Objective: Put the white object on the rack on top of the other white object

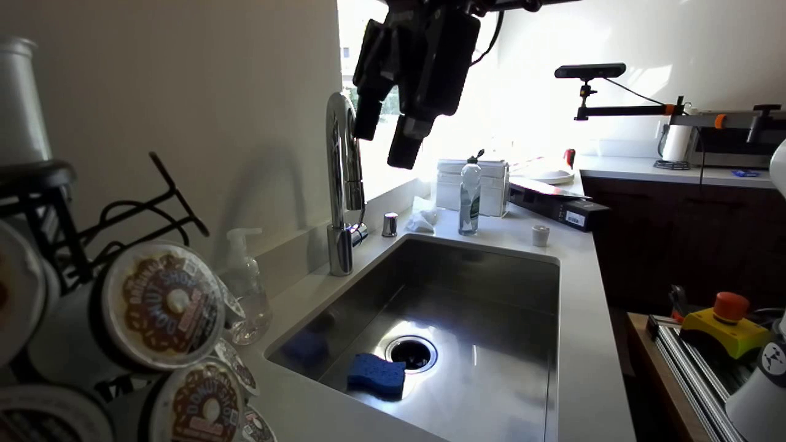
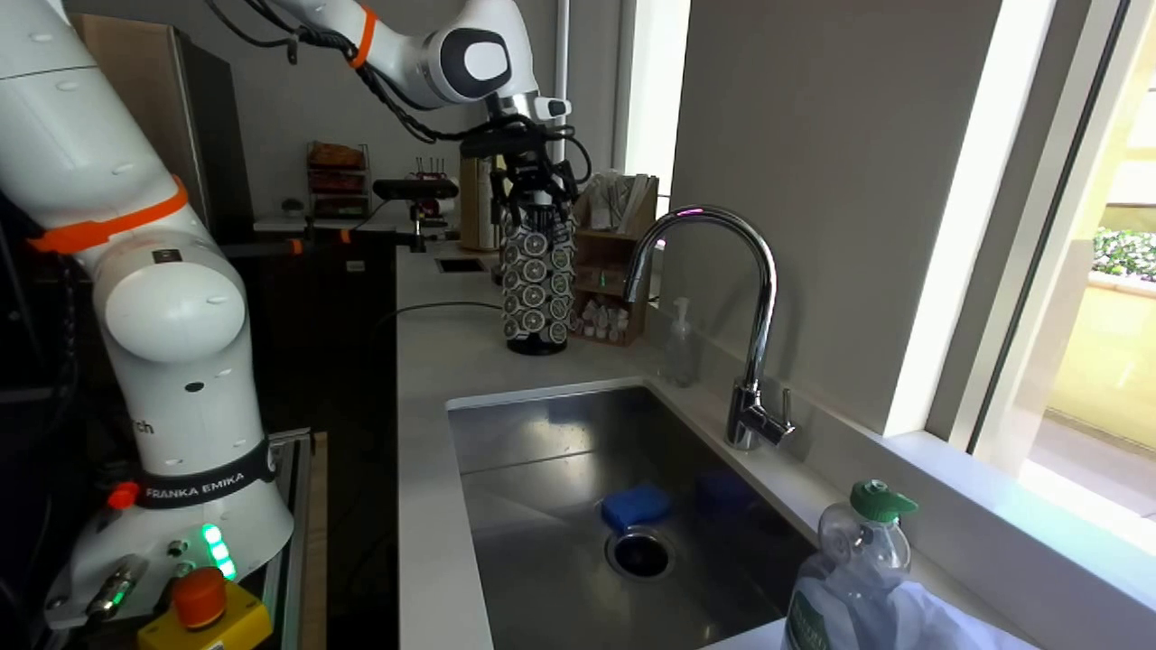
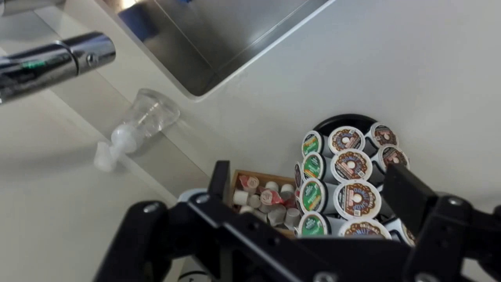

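With the jaws set wide apart and empty, a misaligned approach may topple the white object (image 1: 20, 101), which appears seated atop the rack (image 2: 536, 347), because the wrist view provides no clear sight of it for alignment.

"FRANKA EMIKA" is printed on the black band (image 2: 203, 486) low on the white arm (image 2: 199, 406); just above, "tch" can be made out, the word's start hidden. "DONUT SHOP" read on pod lids (image 1: 163, 305) in an exterior view; "ORIGINAL DONUT SHOP" on brown lids (image 3: 357, 199) in the wrist view. Print on green lids (image 3: 313, 194) and on the white label (image 1: 575, 218) of a black box (image 1: 546, 205) too small to be read.
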`<state>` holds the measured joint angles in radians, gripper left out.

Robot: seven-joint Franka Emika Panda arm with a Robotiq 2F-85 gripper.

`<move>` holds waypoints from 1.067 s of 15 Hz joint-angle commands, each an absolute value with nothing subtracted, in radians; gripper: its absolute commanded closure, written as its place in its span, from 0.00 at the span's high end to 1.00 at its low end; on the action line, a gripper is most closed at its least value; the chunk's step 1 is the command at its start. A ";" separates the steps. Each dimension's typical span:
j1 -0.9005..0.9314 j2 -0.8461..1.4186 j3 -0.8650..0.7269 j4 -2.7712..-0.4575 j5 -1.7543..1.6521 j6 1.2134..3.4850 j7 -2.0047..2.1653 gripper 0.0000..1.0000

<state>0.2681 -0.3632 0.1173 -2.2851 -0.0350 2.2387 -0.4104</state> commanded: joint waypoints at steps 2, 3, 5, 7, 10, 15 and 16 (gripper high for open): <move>0.305 -0.295 0.119 -2.161 -0.016 2.226 -0.545 1.00; 0.309 -0.282 0.124 -2.135 -0.020 2.219 -0.565 1.00; 0.319 -0.255 0.129 -2.088 -0.015 2.220 -0.609 1.00; 0.323 -0.222 0.139 -2.041 -0.010 2.218 -0.646 1.00; 0.328 -0.168 0.153 -1.980 0.010 2.219 -0.706 1.00; 0.324 -0.084 0.191 -1.883 0.036 2.206 -0.780 1.00; 0.322 -0.070 0.199 -1.866 0.040 2.204 -0.791 1.00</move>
<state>0.3253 -0.1297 0.1774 -1.9413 0.0106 2.2380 -0.7363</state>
